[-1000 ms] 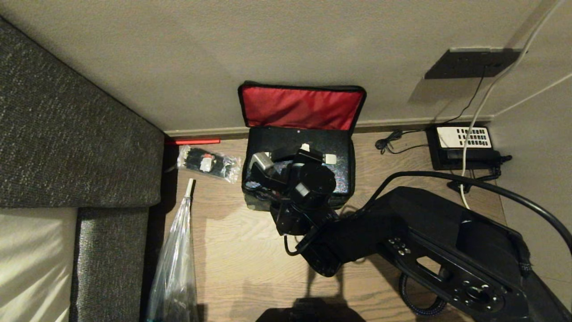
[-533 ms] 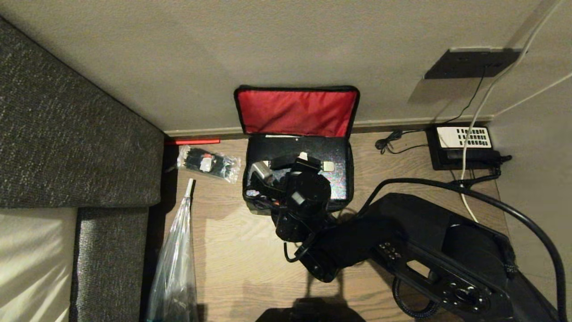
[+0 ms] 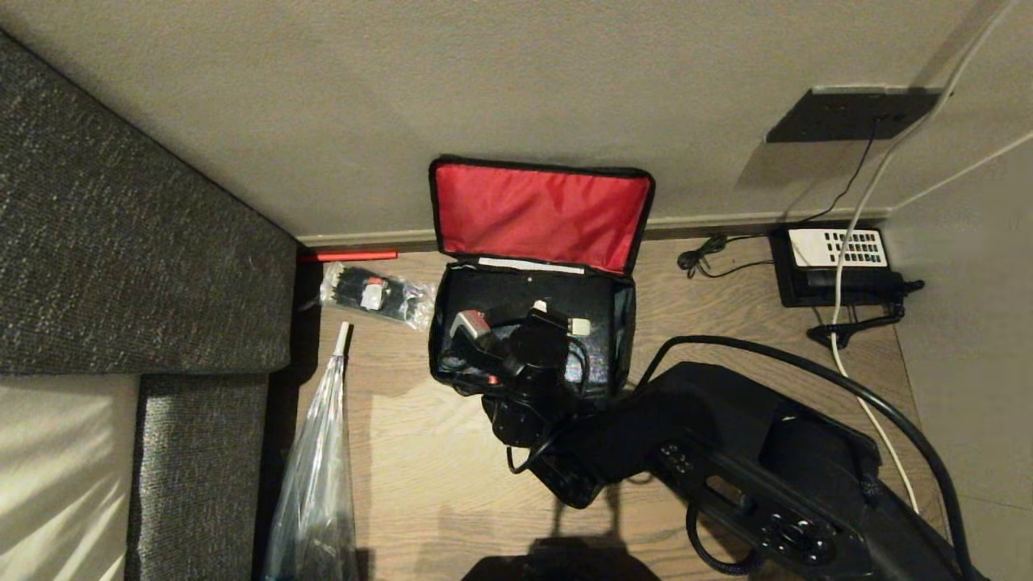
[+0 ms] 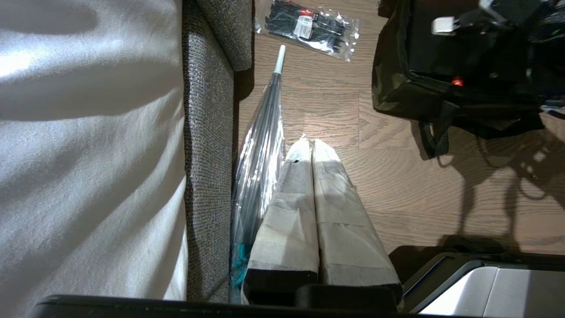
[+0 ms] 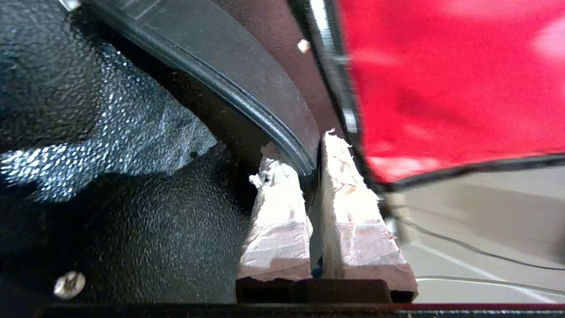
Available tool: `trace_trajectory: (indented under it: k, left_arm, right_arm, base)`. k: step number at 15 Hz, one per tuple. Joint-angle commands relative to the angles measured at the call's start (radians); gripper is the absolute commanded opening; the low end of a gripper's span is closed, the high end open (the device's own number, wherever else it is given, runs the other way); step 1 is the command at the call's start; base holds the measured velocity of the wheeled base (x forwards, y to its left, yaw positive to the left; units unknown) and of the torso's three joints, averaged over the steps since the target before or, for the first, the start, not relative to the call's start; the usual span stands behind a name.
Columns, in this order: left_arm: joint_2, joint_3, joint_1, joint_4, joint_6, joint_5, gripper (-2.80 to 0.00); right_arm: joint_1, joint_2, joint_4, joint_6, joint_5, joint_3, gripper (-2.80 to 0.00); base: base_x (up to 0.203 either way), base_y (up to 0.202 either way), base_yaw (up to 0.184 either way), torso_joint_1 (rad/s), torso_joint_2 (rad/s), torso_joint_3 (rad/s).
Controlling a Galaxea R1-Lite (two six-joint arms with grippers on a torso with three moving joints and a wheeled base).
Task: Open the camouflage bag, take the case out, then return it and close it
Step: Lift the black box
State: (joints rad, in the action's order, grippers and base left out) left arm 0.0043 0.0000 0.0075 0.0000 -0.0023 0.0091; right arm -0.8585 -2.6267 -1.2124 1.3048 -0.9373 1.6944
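Observation:
The camouflage bag [image 3: 452, 367] stands open on the floor by the wall, its red-lined lid [image 3: 537, 214] leaning back. The black case [image 3: 533, 292] sits tilted in the bag's mouth. My right gripper [image 3: 557, 319] reaches in from the near side. In the right wrist view my right gripper [image 5: 300, 150] is shut on the case's curved black handle [image 5: 247, 88], with the red lining just beyond. The bag's camouflage side [image 4: 395, 75] also shows in the left wrist view. There, my left gripper [image 4: 307, 143] hangs shut and empty over the floor.
A clear packet of black ties [image 3: 375, 294] lies left of the bag. A long clear plastic umbrella [image 3: 319, 476] leans along the grey sofa [image 3: 121, 242]. A black telephone [image 3: 835, 258] with cables sits at the right by the wall.
My right arm has drawn back toward me with the case in its grip. The case's far edge has come away from the lid, and the bag has shifted slightly.

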Motion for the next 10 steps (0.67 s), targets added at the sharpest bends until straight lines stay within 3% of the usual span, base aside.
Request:
trace_trajectory:
  k: [1,10]
  left_arm:
    - [0.0,0.002,0.0,0.0,-0.001,0.001,-2.8]
    - [0.002,0.002,0.0,0.0,0.0,0.001,-2.8]
  right_arm:
    - [0.006,-0.006,0.055,-0.048,-0.006,0.035,-2.8]
    - [-0.004,0.085,0.085,-0.046,-0.008,0.023,-2.8]
  base:
    - [0.0,0.0,0.0,0.0,0.0,0.0]
    - [0.0,0.0,0.0,0.0,0.0,0.0]
